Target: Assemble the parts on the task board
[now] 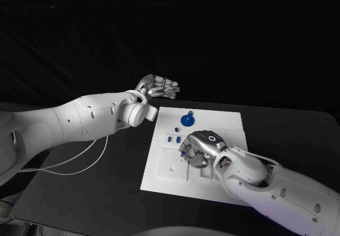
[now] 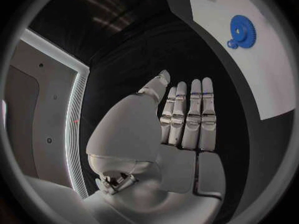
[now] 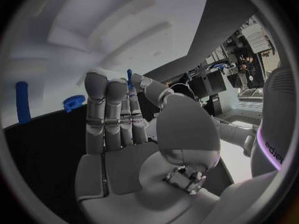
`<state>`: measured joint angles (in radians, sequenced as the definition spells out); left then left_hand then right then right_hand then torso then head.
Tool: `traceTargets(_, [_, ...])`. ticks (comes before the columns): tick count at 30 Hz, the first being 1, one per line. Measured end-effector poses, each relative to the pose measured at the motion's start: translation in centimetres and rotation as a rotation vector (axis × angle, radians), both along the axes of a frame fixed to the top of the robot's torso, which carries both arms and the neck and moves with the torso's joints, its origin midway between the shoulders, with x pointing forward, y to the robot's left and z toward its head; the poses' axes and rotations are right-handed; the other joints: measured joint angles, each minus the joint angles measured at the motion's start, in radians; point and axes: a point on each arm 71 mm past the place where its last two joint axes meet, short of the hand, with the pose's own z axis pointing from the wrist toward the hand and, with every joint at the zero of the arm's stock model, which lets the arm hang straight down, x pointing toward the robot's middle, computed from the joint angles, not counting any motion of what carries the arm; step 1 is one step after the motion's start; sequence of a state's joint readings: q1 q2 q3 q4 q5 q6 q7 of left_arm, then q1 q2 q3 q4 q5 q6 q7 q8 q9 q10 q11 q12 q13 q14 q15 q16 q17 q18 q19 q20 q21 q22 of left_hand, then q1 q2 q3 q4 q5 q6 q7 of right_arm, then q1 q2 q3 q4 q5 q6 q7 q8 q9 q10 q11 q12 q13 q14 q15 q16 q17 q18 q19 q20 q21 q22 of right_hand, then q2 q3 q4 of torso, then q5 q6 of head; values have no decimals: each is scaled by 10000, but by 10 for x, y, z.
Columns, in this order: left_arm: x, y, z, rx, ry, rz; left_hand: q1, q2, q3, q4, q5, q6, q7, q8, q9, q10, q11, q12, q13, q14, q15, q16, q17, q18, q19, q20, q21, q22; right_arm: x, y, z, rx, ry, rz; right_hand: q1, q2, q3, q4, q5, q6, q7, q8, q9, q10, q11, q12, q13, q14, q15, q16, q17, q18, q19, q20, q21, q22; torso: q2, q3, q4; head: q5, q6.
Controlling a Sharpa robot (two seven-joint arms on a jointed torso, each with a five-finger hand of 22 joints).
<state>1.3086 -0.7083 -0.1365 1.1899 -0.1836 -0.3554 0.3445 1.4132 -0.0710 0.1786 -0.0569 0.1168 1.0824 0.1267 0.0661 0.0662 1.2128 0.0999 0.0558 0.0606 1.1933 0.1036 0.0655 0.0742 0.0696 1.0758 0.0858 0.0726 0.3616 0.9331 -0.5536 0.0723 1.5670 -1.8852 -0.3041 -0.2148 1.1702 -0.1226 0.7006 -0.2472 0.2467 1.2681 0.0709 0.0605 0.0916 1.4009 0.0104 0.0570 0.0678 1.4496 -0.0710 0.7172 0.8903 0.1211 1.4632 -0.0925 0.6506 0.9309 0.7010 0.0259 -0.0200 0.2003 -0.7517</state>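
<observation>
While the left hand (image 1: 157, 88) hovers flat and empty beyond the task board's (image 1: 219, 120) far corner, the right hand (image 1: 200, 147) sits mid-board, pinching a small blue part (image 3: 129, 76) at its fingertips, far nearer the work

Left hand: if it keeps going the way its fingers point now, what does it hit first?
Probably nothing nearby. The left hand hovers open beyond the task board's far left corner, fingers aimed past that edge. The blue gear lies off to the side on the board, out of that line. Ahead shows only black table; depth is unclear.
</observation>
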Motion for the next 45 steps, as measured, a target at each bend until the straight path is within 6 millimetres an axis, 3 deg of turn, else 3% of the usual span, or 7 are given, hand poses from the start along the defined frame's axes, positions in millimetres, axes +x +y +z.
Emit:
traceTargets(27, [1, 0, 0, -16, 11, 8, 0, 0, 0, 0, 0, 0, 0, 0, 0, 0, 0, 0, 0, 0, 0, 0, 0, 0, 0, 0, 0, -31, -4, 3, -9, -405, 83, 149, -14, -16, 17, -43, -66, 38, 1, 8, 2, -20, -13, -11, -4, 14, 14, -29, -1, 0, 17, 18, -118, 178, -7, 7, -12, 210, -163])
traceTargets(45, [2, 0, 0, -13, 24, 17, 0, 0, -28, 28, 0, 0, 0, 0, 0, 0, 0, 0, 0, 0, 0, 0, 0, 0, 0, 0, 0, -63, -4, 3, -13, -574, 153, 170, -15, -17, 2, -56, -69, 33, 3, -1, -1, -23, -13, -17, -9, 15, 15, -30, -8, 0, 18, 19, -180, 215, -7, 6, -10, 238, -250])
